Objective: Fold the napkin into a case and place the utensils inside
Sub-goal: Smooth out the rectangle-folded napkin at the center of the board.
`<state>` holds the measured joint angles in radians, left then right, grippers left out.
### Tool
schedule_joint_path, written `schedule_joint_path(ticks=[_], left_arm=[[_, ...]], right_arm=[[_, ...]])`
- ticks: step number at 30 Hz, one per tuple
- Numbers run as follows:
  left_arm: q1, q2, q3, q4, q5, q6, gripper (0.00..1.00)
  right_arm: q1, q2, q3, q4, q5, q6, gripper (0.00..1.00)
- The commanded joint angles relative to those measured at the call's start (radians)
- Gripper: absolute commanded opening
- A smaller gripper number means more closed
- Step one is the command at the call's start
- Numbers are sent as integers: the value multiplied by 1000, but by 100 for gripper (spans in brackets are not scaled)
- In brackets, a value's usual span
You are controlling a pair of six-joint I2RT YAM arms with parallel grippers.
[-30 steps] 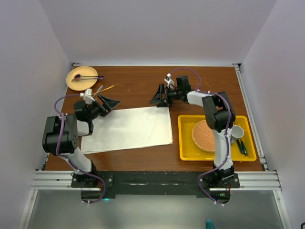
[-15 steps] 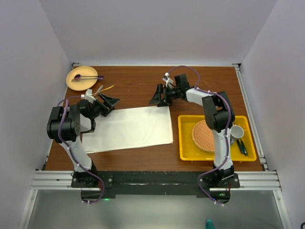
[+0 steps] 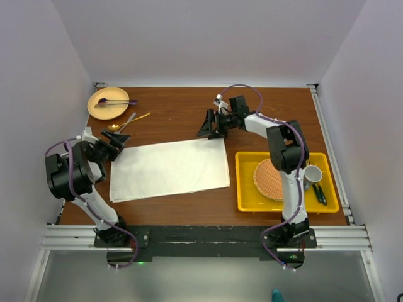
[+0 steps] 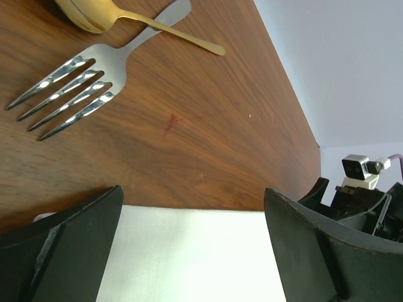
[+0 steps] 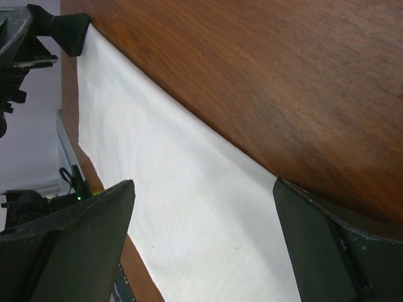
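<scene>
Both of your end effectors were wide open and held nothing. Left end effector point(image 3: 116, 139) sat low at the far-left corner of the napkin point(image 3: 170, 170). In its wrist view the cloth's far edge ran across the gap between the black fingers point(image 4: 69, 239). Right end effector point(image 3: 211, 129) hovered at the far-right corner. Its wrist view showed the same far edge crossing diagonally between its fingers point(image 5: 75, 233), and I couldn't tell whether they touched the cloth.

The napkin lay flat as a wide rectangle mid-surface point(image 3: 182, 104), not yet a narrow case. Utensils were off the cloth, just beyond the left end effector. The gold spoon point(image 3: 115, 126) and fork point(image 3: 129, 119) crossed at the handles, and the fork point(image 4: 69, 88) looked silver up close. Farther out were the tan plate point(image 3: 101, 108) with a purple utensil point(image 3: 121, 101), and on the right the yellow tray point(image 3: 247, 192) with a woven mat point(image 3: 269, 179), a cup point(image 3: 313, 173) and green-handled utensils point(image 3: 320, 194).

Step, as I judged it: you were lining up to pinch the two far corners for a fold. Next you'd need to drop both onto the edge, close on one layer, then carry both corners evenly toward the near edge. Uneven pull would skew the cloth.
</scene>
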<state>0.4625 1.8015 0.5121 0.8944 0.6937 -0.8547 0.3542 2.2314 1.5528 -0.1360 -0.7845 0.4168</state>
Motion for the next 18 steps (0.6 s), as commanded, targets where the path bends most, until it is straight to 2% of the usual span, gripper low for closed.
schedule_joint_path(ticks=[1,6,9,12,14,15,18], left_arm=[[39,-33,3,-35,65,75,100],[42,-119,28,-55,158,94,100],[41,-217,80,-191,182,224,100],[27,-307,150,-500,158,463,100],[-7,-355,184,-622,115,664,100],[-21,-369,219,-750,96,740,100],[-79,-436,238,-898,25,985,100]], right_arm=[[-6,65,21,-66,143,-67,98],[12,66,70,-53,149,-87,98],[34,77,133,-42,157,-108,98],[52,137,236,-51,168,-111,98],[61,166,309,-65,195,-128,98],[60,168,328,-71,200,-131,98],[58,131,369,-115,217,-167,98]])
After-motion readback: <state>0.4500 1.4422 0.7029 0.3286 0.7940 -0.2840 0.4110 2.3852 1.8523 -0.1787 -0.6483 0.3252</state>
